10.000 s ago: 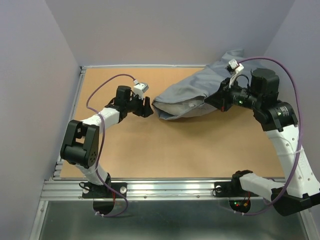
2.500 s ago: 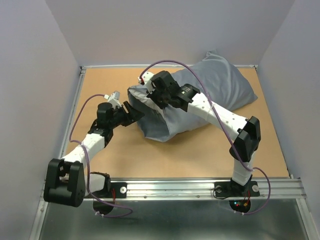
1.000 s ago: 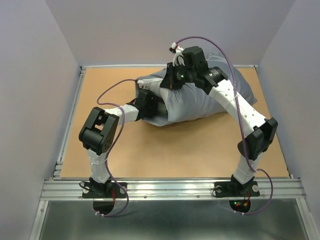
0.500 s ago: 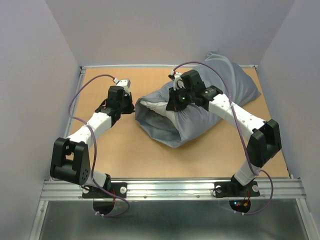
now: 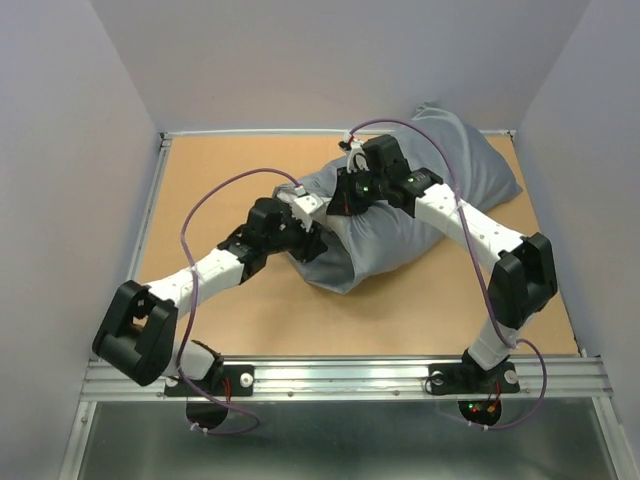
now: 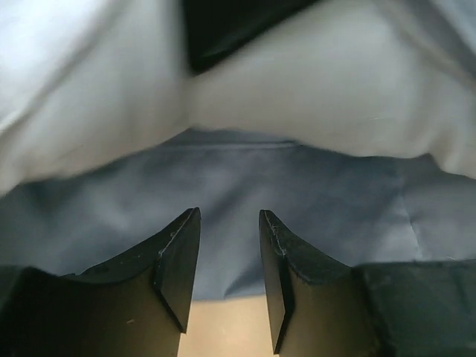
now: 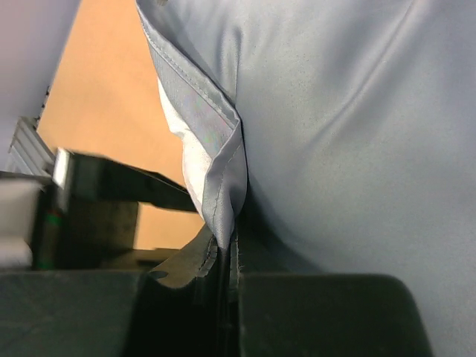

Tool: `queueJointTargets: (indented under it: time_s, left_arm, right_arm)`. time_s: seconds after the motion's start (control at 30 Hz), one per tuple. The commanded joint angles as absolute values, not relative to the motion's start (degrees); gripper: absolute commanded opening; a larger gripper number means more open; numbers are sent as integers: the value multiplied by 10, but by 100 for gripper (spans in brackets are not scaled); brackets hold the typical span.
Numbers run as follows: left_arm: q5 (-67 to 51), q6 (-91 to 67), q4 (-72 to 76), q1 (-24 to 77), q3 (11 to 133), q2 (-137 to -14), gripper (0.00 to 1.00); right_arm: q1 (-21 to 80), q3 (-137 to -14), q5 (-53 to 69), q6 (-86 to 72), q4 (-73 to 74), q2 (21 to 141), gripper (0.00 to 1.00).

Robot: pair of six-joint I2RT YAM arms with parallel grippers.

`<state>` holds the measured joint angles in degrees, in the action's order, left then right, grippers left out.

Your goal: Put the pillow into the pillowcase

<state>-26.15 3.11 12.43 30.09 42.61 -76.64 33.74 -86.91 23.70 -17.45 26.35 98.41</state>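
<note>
Judging from the top view, the task is nearly done: the pillowcase point(image 5: 380, 245) lies bulging on the far right half of the desk point(image 5: 400, 320), running from the centre toward the far right corner, with the pillow point(image 6: 312, 97) almost wholly inside it. Only a pale strip of pillow shows at the open mouth in both wrist views. What is left is to draw the hem over that last end and settle the cloth.

The right jaws are closed tight on the upper hem of the pillowcase mouth, the seam folded between them. The left jaws stand narrowly parted with nothing between them, aimed at the lower layer of the mouth, just below the exposed pillow. The dark shape at the top of the left wrist view is probably the right jaws, but it is too blurred to confirm.

Half a second ago the left arm point(image 5: 215, 265) was well apart from the mouth; it has now reached in against it. The right arm point(image 5: 470, 225) keeps its hold at about the same place.
</note>
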Motion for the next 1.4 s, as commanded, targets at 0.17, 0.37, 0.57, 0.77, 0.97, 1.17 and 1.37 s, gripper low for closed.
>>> queueJointTargets:
  time_s: [0.17, 0.37, 0.57, 0.77, 0.97, 1.17, 1.37]
  left_arm:
    - [-271, 297, 240, 330, 549, -951, 52]
    - [-297, 541, 268, 335, 534, -959, 51]
    - [-294, 677, 396, 318, 435, -926, 49]
    - [-344, 788, 427, 261, 381, -880, 49]
    - [-448, 987, 375, 248, 395, -896, 51]
    - [-502, 1133, 355, 284, 436, -978, 52]
    - [-489, 1159, 332, 299, 507, -1060, 51]
  right_arm:
    - [336, -929, 317, -244, 208, 984, 1]
    - [331, -935, 330, -250, 208, 977, 1]
    - [323, -923, 335, -249, 208, 960, 1]
    - [310, -906, 344, -240, 208, 947, 1]
    - [310, -898, 385, -219, 210, 944, 1]
    - [310, -881, 417, -225, 209, 935, 1]
    - [310, -884, 436, -234, 208, 929, 1]
